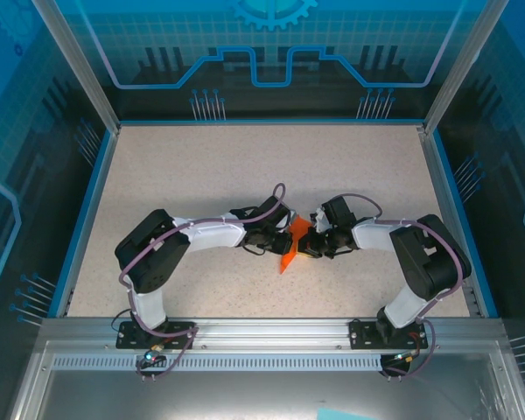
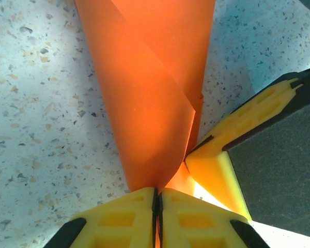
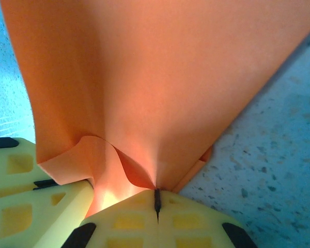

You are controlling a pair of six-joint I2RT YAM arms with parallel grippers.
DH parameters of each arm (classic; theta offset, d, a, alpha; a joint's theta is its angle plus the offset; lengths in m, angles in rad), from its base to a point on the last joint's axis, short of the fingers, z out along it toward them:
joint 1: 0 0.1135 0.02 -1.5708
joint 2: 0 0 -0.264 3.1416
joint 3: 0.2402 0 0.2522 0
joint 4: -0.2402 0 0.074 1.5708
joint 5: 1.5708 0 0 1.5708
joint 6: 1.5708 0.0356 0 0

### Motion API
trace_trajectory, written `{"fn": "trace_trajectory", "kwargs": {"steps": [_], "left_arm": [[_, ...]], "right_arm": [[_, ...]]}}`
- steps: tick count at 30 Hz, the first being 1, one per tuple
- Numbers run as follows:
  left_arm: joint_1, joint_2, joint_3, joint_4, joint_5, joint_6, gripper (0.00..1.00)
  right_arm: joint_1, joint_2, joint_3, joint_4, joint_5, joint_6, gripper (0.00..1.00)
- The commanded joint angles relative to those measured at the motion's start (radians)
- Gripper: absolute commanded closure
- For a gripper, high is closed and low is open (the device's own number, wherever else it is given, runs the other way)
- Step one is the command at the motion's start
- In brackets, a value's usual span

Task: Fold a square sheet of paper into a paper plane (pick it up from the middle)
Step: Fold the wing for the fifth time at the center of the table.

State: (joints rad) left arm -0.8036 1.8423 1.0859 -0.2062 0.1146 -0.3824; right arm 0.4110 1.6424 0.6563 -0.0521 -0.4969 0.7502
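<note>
Looking at the paper plane (image 1: 290, 247) pinched from both sides, roughly mid-bench (image 1: 201, 166), a bit toward the near half. Between the slightly open jaws of the left tool (image 2: 157, 199) at its narrow end, with just a sliver of orange showing in the seam between the yellow pads. As for the right tool (image 3: 157, 199): closed on the paper, gripping a curled, crumpled bit of the fold. Wedged right between the two tools when seen from above, with the pointy tip poking toward the arm bases. Grabbed at nearly the same spot by both, practically side by side. Fanning out wider away from each wrist camera. Can't tell whether resting on the bench or lifted.
</note>
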Motion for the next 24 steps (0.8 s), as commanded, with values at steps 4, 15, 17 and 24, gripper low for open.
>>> {"fn": "trace_trajectory", "kwargs": {"steps": [4, 15, 17, 24], "left_arm": [[-0.024, 0.003, 0.026, -0.038, 0.042, 0.033, 0.88], [-0.035, 0.009, 0.034, -0.012, 0.061, 0.024, 0.88], [-0.031, 0.013, 0.037, -0.010, 0.056, 0.018, 0.88], [-0.029, 0.038, 0.043, 0.000, 0.065, -0.017, 0.85]], "right_arm": [[-0.018, 0.027, -0.005, -0.025, 0.032, -0.014, 0.98], [-0.021, 0.031, -0.023, 0.006, 0.012, -0.002, 0.99], [-0.023, 0.029, -0.027, 0.011, 0.007, 0.000, 0.99], [-0.032, 0.018, -0.034, 0.027, -0.013, 0.009, 0.99]]}}
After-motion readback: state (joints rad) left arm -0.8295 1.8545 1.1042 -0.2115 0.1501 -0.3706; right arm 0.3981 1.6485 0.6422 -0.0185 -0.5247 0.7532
